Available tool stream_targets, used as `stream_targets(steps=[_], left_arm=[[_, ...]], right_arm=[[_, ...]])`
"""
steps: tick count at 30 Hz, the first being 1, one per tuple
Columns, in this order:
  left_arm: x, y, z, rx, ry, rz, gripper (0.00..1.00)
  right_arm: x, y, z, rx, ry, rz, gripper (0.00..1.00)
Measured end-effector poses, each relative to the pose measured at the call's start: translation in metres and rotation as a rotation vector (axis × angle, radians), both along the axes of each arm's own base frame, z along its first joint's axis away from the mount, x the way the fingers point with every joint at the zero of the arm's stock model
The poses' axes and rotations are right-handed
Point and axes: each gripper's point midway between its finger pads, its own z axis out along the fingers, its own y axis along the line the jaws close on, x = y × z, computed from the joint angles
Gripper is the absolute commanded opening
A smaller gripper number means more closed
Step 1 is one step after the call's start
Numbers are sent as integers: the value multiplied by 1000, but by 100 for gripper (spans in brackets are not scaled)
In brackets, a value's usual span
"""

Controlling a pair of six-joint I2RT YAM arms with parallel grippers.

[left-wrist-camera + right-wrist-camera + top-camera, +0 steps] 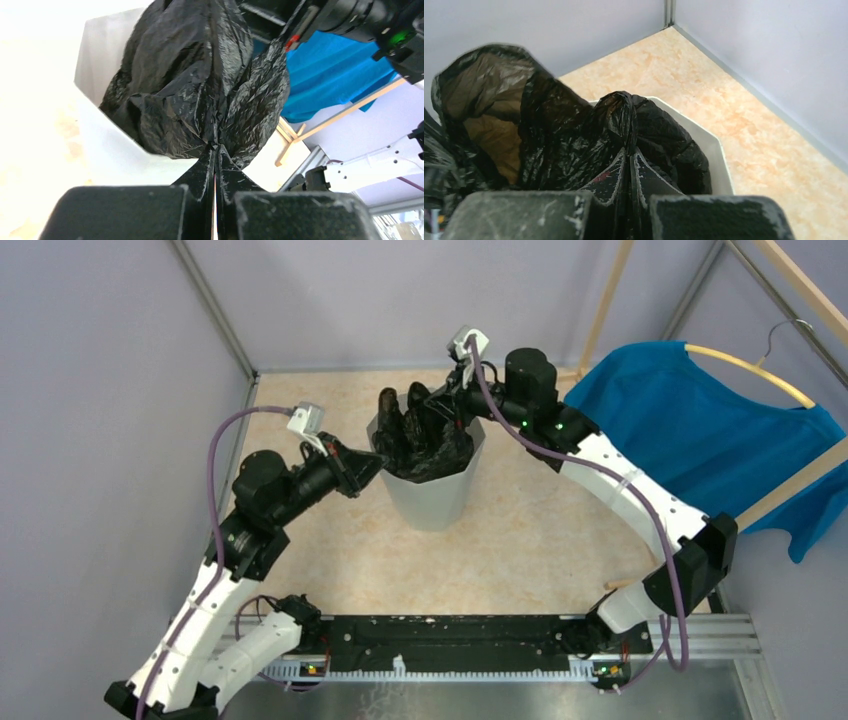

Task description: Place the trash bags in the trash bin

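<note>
One black trash bag (425,435) bunched in the mouth of the trash bin (432,502), pinched from both sides.
Bag sits partly inside the bin, with its glossy, crumpled bulk heaped above the faceted rim. One stretched flap shows brownish and see-through in the right wrist view. Bin stands upright near the middle of the table (540,540). Left gripper (216,146) reaches in from the bin's left side, jaws pressed together, with a fold of the bag's film nipped at the tips. Right gripper (629,149) comes in over the far right rim, jaws likewise closed, clamping a gathered twist of the bag. Blue T-shirt (700,430) hangs on a hanger (760,370) at the right, well apart from the bin.
</note>
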Motion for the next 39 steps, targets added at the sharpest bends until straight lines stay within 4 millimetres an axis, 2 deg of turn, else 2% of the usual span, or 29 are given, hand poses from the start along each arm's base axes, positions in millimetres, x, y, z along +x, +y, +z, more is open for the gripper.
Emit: stream_targets(steps=[2,5,8,10,13,16,19,22,27,31,34,36,39], left_arm=[[-6,7,-3,5,6,21,21],[-9,17,-4,16,16,65,58],[-7,25,-5,50,52,112,83],[-5,29,5,82,71,135,92],[2,33,37,103,44,164,99],[11,39,67,114,12,210,99],[26,45,81,131,16,278,96],[43,45,68,171,65,321,91],[60,40,31,241,152,333,84],[58,37,20,249,173,312,53],[56,38,21,249,163,310,36],[52,41,20,247,159,315,30],[39,49,9,245,153,322,15]], right_arm=[[-5,-2,8,29,40,-10,0],[-10,-7,29,74,62,-30,0],[-16,-13,42,101,69,-47,0],[-19,-16,47,107,72,-53,0],[-22,-17,46,101,81,-65,0],[-27,-14,40,83,95,-71,0],[-31,-11,37,69,102,-69,0],[-33,-14,37,63,100,-81,0],[-36,-24,46,69,80,-107,0],[-40,-30,55,80,63,-120,0],[-37,-35,57,85,55,-147,0],[-32,-40,56,81,55,-190,0],[-21,-50,53,69,59,-278,0]])
